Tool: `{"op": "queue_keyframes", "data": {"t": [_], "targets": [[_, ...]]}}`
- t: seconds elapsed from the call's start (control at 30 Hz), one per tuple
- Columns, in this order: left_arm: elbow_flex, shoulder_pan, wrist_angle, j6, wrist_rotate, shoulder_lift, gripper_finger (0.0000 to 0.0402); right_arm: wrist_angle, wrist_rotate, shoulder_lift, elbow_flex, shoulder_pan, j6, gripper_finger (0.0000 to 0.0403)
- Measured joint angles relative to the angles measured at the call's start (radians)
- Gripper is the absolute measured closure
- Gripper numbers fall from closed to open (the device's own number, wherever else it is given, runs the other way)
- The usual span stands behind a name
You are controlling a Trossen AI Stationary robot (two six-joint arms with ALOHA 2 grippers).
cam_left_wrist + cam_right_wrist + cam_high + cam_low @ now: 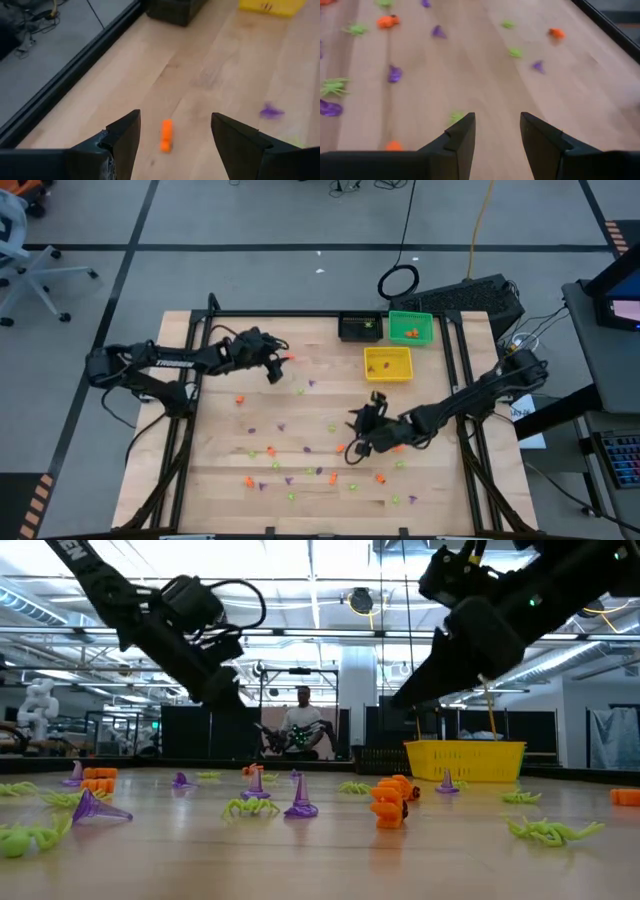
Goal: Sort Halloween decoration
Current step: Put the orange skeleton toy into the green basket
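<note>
From above, I am seeing lots of little trinkets (300, 452) lying all over the worktop (220, 480). They are orange, purple and light green. Three bins are sitting at the far side: a black bin (360, 328), a green bin (410, 328) and a yellow bin (388, 363). The green bin is holding a few orange bits. The yellow bin is showing two small purple pieces, and I cannot tell what is in the black bin. So I am thinking the sorting is only just starting, and most of it is left to do. The left gripper (277, 367) is hanging over the far left part of the worktop, right by an orange piece (290, 358). The right gripper (360, 430) is hanging over the middle, with trinkets all around it.

From low down, the trinkets are lying spread out: purple cones (300, 802), green spiders (548, 830) and an orange stack (388, 804). Both arms are reaching in from above, and nothing is hanging from them. A person is sitting far behind, in the room.

From the left wrist, the left gripper (175, 134) is standing apart and holding nothing. The orange piece (166, 135) is lying on the worktop between its fingers, so I am guessing it is the next one to pick.

From the right wrist, the right gripper (497, 134) is standing apart too, with nothing in it. Bare wood is showing between its fingers, and a green bit (456, 117) is lying just beside one finger.
</note>
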Motion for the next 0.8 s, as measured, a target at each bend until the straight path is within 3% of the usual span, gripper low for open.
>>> {"op": "queue_keyframes", "data": {"t": [0.1, 0.33, 0.8], "targets": [[-0.018, 0.049, 0.018, 0.023, 0.069, 0.0, 0.016, 0.097, -0.001, 0.055, 0.0, 0.012, -0.036, 0.0259], [-0.029, 0.071, 0.048, 0.024, 0.107, 0.063, 0.016, 0.269, -0.001, 0.1, 0.0, 0.016, -0.146, 0.0259], [-0.029, 0.059, 0.186, 0.022, 0.103, 0.252, 0.016, 0.292, 0.002, 0.1, 0.0, 0.016, -0.235, 0.0259]]}}
